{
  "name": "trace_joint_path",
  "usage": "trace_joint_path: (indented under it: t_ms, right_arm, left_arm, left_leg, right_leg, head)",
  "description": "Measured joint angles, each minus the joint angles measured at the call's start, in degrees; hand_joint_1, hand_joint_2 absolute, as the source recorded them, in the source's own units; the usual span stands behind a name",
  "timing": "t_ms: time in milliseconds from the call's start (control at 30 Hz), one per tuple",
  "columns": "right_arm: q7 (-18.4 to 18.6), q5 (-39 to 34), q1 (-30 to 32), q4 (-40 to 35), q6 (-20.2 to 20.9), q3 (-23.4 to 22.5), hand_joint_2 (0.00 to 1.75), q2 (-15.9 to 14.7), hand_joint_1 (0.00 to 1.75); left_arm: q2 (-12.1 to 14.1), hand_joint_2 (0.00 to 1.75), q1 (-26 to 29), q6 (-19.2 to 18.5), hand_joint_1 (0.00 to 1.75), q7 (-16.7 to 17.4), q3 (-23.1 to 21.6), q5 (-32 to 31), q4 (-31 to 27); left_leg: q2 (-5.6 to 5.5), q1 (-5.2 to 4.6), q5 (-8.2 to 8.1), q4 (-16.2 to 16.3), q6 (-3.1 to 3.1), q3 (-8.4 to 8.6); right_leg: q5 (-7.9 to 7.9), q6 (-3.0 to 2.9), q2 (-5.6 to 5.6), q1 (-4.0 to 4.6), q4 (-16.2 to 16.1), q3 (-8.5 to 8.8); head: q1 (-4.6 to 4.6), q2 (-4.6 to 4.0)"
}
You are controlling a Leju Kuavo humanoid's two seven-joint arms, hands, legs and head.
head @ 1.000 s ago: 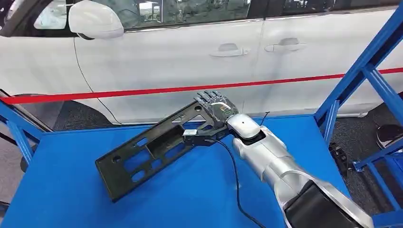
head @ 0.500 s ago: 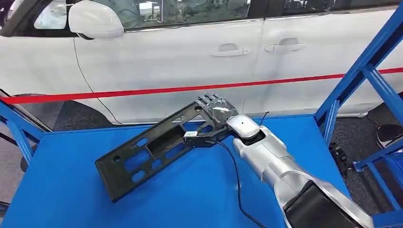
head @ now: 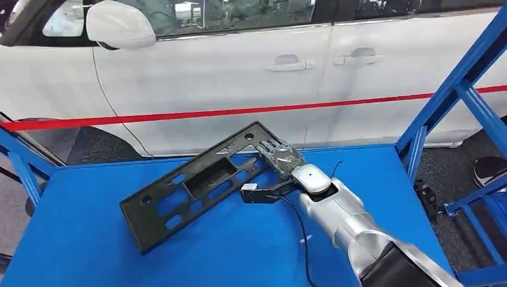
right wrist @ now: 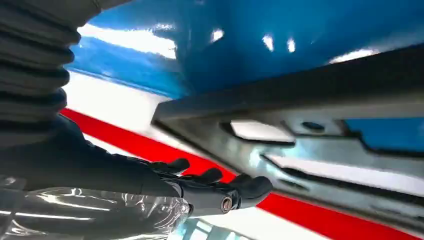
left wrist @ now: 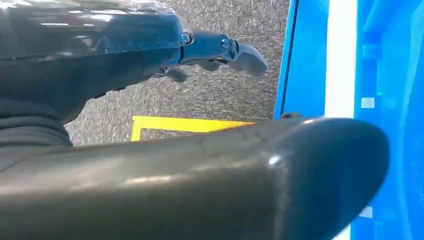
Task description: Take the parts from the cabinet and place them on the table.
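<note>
Since a second ago our right hand (head: pixel 281 156) has come down beside the black part (head: pixel 197 182), and the part's far end, then lifted in our grip, now lies lower on the blue table (head: pixel 78 239). Our fingers (right wrist: pixel 215 176) are released and held nearly straight, apart from the part's edge in the right wrist view; in the head view they sit just beside its far-right corner, and we cannot tell whether they touch it.

The part is a long flat bracket with cut-outs, lying slantwise across the middle of the table. Its far end points toward the table's back edge and just overhangs it, and its near end stops well short of the left edge. Bare blue surface lies in front of the part and to its left. Our right arm and a thin black cable (head: pixel 299 230) cross the table's near-right area.

Blue frame posts (head: pixel 460 84) rise at the table's right side. Beyond the back edge a red tape (head: pixel 179 115) runs in front of a white car (head: pixel 227 78).

Our left hand (left wrist: pixel 210 50) hangs over grey floor beside a blue panel, its fingers loosely curved and holding nothing.
</note>
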Motion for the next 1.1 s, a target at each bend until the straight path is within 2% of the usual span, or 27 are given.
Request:
trace_joint_path:
  t_ms: [133, 633, 1100]
  right_arm:
    - [1.67, 1.01, -0.01, 0.07, -1.71, 0.79, 1.75, -0.02, 0.00]
    - [2.56, 1.14, 0.02, 0.11, -4.81, 1.29, 1.75, -0.63, 0.00]
    - [2.76, -1.33, 0.00, 0.17, -3.65, 0.96, 1.75, -1.31, 0.00]
  left_arm:
    - [-0.04, 0.00, -0.01, 0.35, 0.00, 0.26, 0.00, -0.79, 0.00]
    - [-0.63, 0.00, -0.01, 0.96, 0.00, 1.01, -0.02, -0.92, 0.00]
    - [-0.61, 0.00, -0.21, 0.83, 0.00, 1.03, 0.00, -0.92, 0.00]
  left_leg:
    - [-0.01, 0.00, -0.02, 0.02, 0.02, 0.03]
    - [-0.02, 0.00, -0.03, 0.08, 0.05, 0.09]
    - [-0.01, 0.00, -0.04, 0.09, 0.06, 0.09]
  right_leg:
    - [-0.03, 0.04, -0.01, 0.00, -0.01, 0.03]
    - [0.01, 0.10, 0.00, -0.01, -0.01, 0.07]
    - [0.01, 0.11, 0.00, -0.01, -0.02, 0.08]
  head:
    - [0.02, 0.00]
    - [0.02, 0.00]
    - [0.02, 0.00]
